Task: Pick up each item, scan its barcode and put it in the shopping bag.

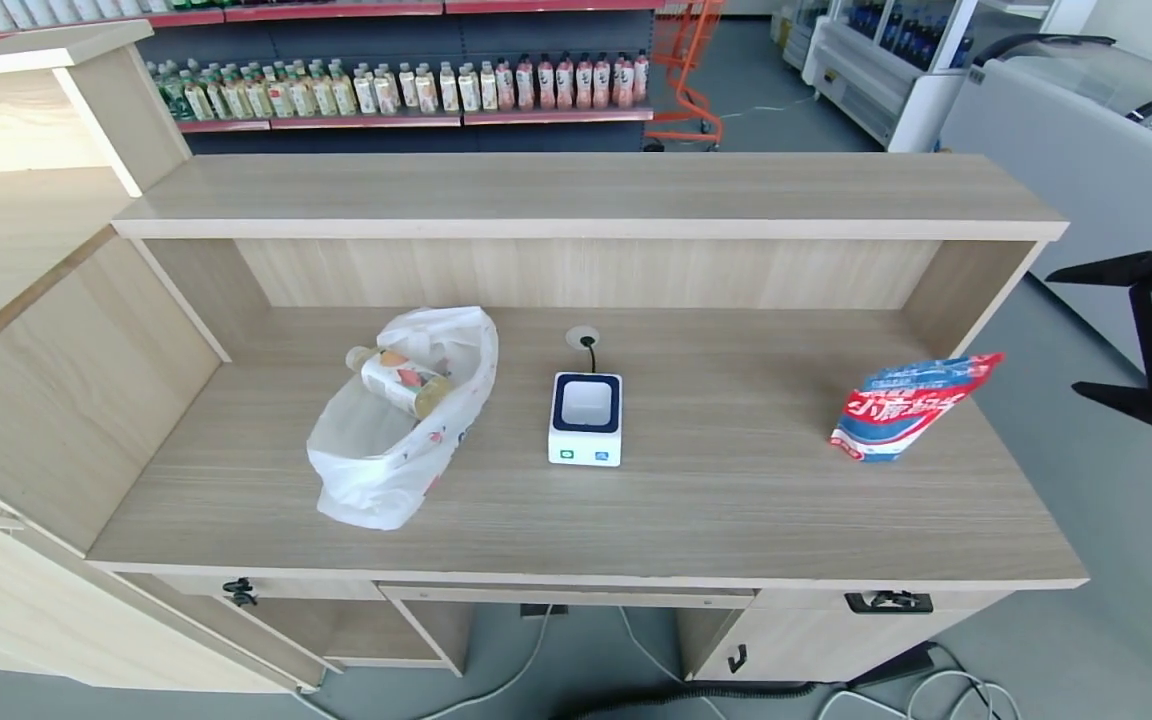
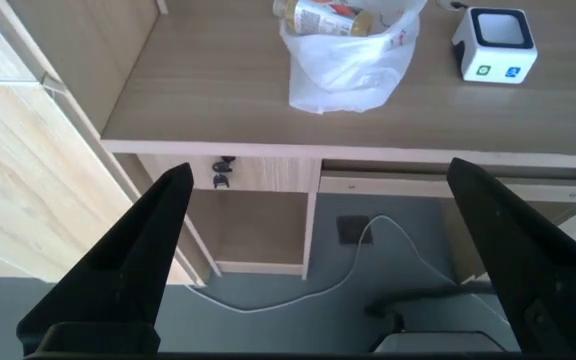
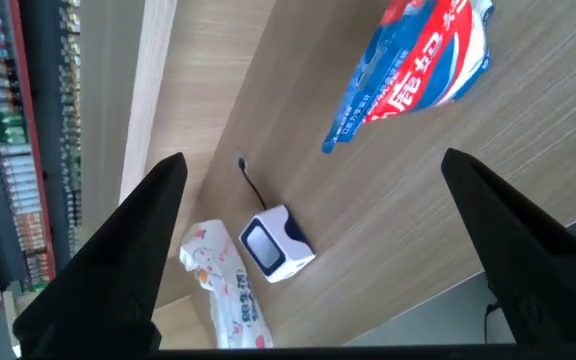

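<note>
A pale wooden counter (image 1: 736,500) has a raised ledge (image 1: 586,190) along its far side. Behind it, a shelf (image 1: 556,117) holds rows of bottles (image 1: 406,88), with an orange cart (image 1: 686,70) beside it. Freezers (image 1: 1066,130) stand to the right. Cables (image 1: 936,690) trail on the floor.

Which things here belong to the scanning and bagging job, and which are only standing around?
Job: shopping bag, bottle inside it, scanner, blue-and-red pouch on the counter.
Not the job: shelved drink bottles, orange cart, freezers.
</note>
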Controlling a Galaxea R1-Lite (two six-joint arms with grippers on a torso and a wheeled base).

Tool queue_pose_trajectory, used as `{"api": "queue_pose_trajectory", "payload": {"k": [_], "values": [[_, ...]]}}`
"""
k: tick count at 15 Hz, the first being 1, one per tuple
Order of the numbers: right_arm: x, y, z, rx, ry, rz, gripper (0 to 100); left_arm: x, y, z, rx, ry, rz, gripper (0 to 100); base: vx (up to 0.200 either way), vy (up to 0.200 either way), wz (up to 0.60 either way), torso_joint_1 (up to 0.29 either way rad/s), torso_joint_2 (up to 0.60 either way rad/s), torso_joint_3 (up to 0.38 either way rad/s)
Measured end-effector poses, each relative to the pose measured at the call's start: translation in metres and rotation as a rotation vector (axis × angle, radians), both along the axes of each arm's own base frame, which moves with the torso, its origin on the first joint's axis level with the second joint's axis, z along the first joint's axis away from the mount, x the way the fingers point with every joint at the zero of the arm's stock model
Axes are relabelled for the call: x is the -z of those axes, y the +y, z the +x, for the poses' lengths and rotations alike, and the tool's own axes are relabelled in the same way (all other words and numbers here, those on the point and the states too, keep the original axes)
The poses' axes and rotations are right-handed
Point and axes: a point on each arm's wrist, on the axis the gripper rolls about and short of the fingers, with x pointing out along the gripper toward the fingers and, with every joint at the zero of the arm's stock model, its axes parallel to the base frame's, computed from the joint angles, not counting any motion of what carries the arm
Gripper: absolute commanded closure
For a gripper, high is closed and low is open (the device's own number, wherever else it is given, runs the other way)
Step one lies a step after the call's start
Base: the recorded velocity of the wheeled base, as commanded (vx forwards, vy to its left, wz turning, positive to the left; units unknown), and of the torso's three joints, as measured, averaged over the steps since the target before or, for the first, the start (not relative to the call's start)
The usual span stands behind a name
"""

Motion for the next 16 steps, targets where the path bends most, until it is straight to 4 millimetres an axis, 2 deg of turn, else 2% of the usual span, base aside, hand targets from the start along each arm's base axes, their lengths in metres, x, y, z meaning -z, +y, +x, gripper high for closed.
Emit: {"api": "queue_pose_trajectory", "payload": {"k": [3,6,10,12,13,16], "values": [[0.003,-0.004,0.008,0.008,0.014,0.015,0,0.0,0.0,0.001,0.001,0.008,0.0,0,0.0,-0.2,0.0,0.002,0.0,0.001],[0.01,-0.005,0.014,0.024,0.044,0.057,0,0.0,0.0,0.0,0.0,0.002,-0.004,0,0.0,0.0,0.0,0.0,0.0,0.0],[0.033,-0.002,0.036,0.093,0.129,0.082,0,0.0,0.0,0.0,0.0,0.0,-0.004,0,0.0,0.0,0.0,0.0,0.0,0.0],[0.045,0.006,0.056,0.121,0.168,0.111,0,0.0,0.0,0.0,0.0,-0.001,-0.004,0,0.0,0.0,0.0,0.0,0.0,0.0],[0.044,0.015,0.07,0.124,0.158,0.142,0,0.0,0.0,0.0,0.0,-0.001,-0.004,0,0.0,0.0,0.0,0.0,0.0,0.0],[0.04,0.055,0.1,0.059,0.134,0.2,0,0.0,0.0,0.0,0.0,-0.001,-0.004,0,0.0,0.0,0.0,0.0,0.0,0.0]]}}
